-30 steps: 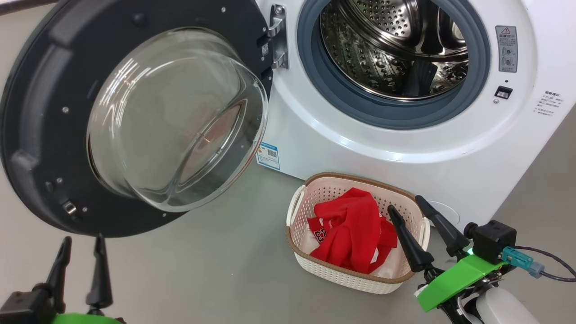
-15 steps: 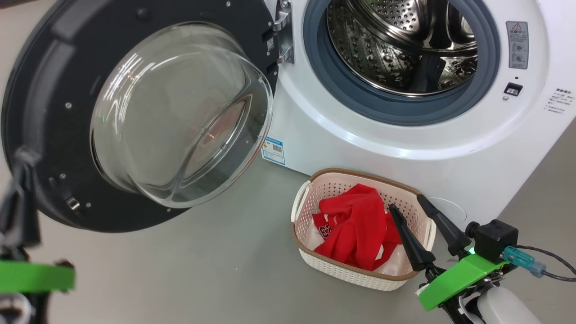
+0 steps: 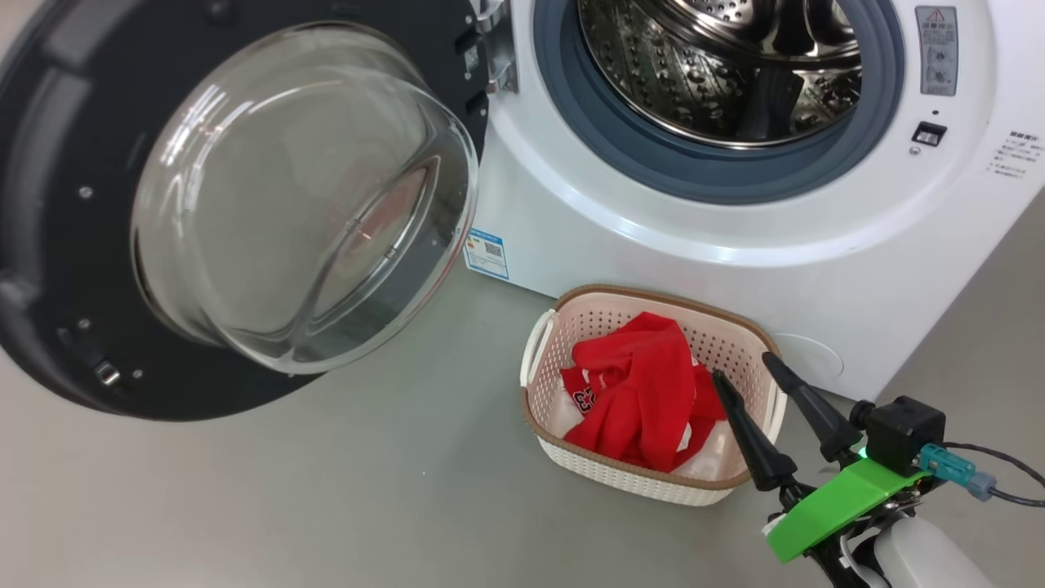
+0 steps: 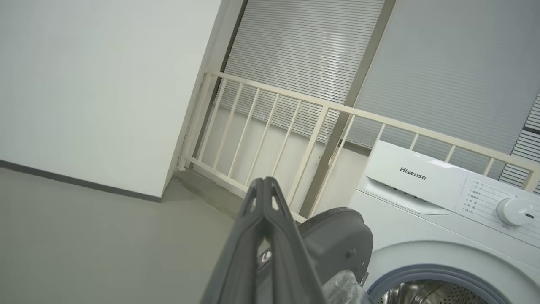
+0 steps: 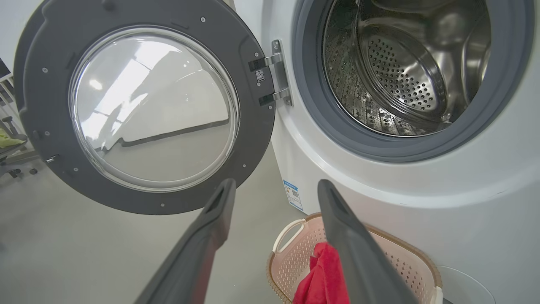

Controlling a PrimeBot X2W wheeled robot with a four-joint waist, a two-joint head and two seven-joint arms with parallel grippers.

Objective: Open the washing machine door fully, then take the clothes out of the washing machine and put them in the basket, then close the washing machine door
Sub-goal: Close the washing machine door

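A second ago the left hand (image 4: 263, 185) stood low with its two fingers apart, and half a second ago it was already going up, blurred. Now its fingers (image 4: 242, 253) are pressed together with nothing between them. The hand is raised beside the upper edge of the door (image 4: 341, 240) and points toward the railing (image 4: 270, 122) next to the washing machine (image 4: 422, 211). The head camera has also moved a little, so its whole picture is shifted.

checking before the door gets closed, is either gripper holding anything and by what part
Nothing is held. The left gripper is shut on empty air, and the right gripper is open and empty near the basket.
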